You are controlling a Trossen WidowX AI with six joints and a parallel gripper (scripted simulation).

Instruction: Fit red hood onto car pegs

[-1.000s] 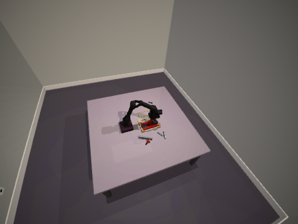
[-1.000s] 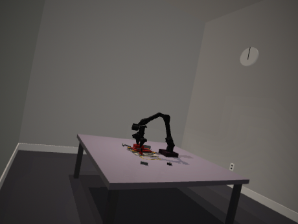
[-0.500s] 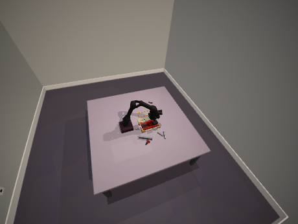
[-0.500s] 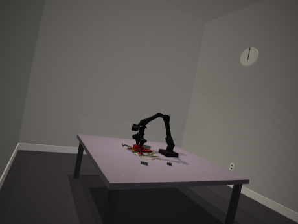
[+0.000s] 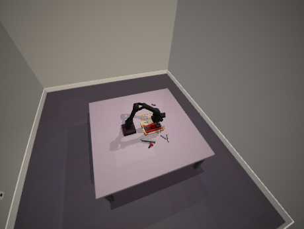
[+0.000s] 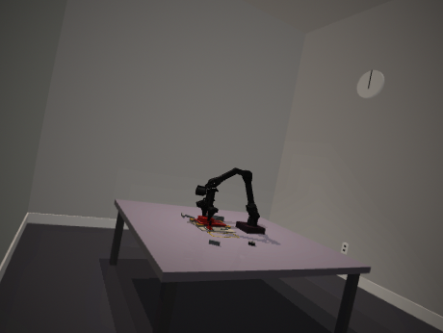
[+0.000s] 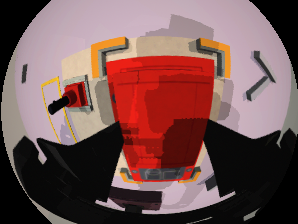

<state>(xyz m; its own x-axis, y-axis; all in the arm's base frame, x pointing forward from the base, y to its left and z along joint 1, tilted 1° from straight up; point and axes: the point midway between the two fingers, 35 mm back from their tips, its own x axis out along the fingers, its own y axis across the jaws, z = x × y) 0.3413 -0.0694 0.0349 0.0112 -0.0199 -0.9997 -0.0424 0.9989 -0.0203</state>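
The red hood (image 7: 160, 135) lies between the fingers of my gripper (image 7: 164, 123) (image 5: 152, 127) (image 6: 208, 220), which is shut on it. The hood is low over the car in the jig (image 7: 165, 46) (image 5: 145, 122), a cream board with orange-edged corner brackets. In the wrist view red surfaces run between the brackets, and I cannot tell exactly where hood ends and chassis begins. A grey panel (image 7: 159, 174) shows at their lower end. The engine block, pegs and corner holes are hidden, so whether the hood sits flat cannot be told.
A red block with a black cylinder (image 7: 76, 95) stands in a grey holder left of the car, beside a yellow outline (image 7: 50, 83). Grey angled pieces (image 7: 262, 75) (image 5: 164, 137) lie on the right. A grey bar (image 5: 148, 141) and small red item (image 5: 151, 145) lie near the jig.
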